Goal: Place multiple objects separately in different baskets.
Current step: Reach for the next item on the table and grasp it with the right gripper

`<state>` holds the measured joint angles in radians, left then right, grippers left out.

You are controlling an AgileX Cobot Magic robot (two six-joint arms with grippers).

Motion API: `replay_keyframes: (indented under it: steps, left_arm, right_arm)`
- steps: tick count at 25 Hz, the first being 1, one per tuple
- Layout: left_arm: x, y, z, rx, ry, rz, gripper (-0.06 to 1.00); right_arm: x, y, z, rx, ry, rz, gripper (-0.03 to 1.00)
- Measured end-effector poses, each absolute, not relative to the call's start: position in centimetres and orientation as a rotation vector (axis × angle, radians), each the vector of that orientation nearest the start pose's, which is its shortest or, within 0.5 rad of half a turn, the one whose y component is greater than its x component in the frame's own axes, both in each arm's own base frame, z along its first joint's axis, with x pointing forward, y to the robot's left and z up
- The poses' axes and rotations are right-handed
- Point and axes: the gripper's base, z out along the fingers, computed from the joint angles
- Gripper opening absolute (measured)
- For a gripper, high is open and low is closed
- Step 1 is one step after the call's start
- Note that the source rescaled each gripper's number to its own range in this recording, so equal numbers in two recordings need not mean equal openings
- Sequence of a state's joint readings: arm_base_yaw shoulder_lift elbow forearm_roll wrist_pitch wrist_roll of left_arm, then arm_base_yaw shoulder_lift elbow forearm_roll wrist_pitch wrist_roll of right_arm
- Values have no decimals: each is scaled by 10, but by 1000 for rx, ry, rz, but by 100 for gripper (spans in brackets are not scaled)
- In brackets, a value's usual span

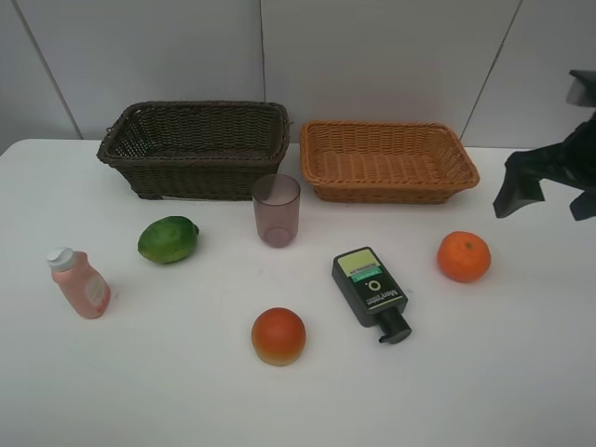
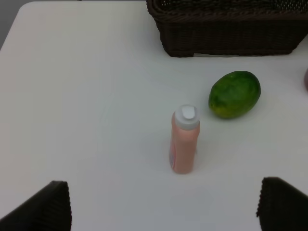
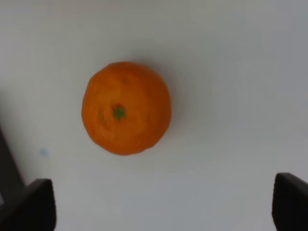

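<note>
1. The left gripper (image 2: 163,208) hangs over the left of the table (image 1: 186,400), jaws spread wide and empty. Its camera frames the pink bottle (image 2: 185,139) between the jaws, probably to line up a pick.
2. The pink bottle stands upright at the far left. The lime (image 1: 169,239) lies near it to the right, close in front of the dark basket (image 1: 196,144).
3. The dark basket sits at the back left and the tan basket (image 1: 386,160) just beside it. Nothing shows inside either, so I judge the sorting not yet begun.
4. The cup (image 1: 277,209) stands upright in front of the gap between the baskets.
5. The apple (image 1: 278,336) rests toward the front middle. To its right the dark bottle (image 1: 371,289) lies flat, label up and cap toward the front.
6. The tangerine (image 1: 464,256) sits alone at the right, in front of the tan basket's right end.
7. The right gripper (image 3: 163,207) hovers above the tangerine with jaws wide and empty, apparently poised to descend on it.
</note>
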<state>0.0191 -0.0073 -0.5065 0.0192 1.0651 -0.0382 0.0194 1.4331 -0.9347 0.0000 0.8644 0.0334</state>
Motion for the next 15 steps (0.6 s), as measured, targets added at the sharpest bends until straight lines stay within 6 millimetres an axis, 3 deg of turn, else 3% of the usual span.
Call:
replay_keyframes:
  steps: [7, 15]
  left_arm:
    - [-7, 1, 279, -59, 2034, 11, 100]
    - [-7, 1, 278, -59, 2035, 11, 100]
  right_arm:
    - [296, 16, 207, 80, 2904, 46, 97]
    - [314, 35, 179, 116, 2876, 33, 99]
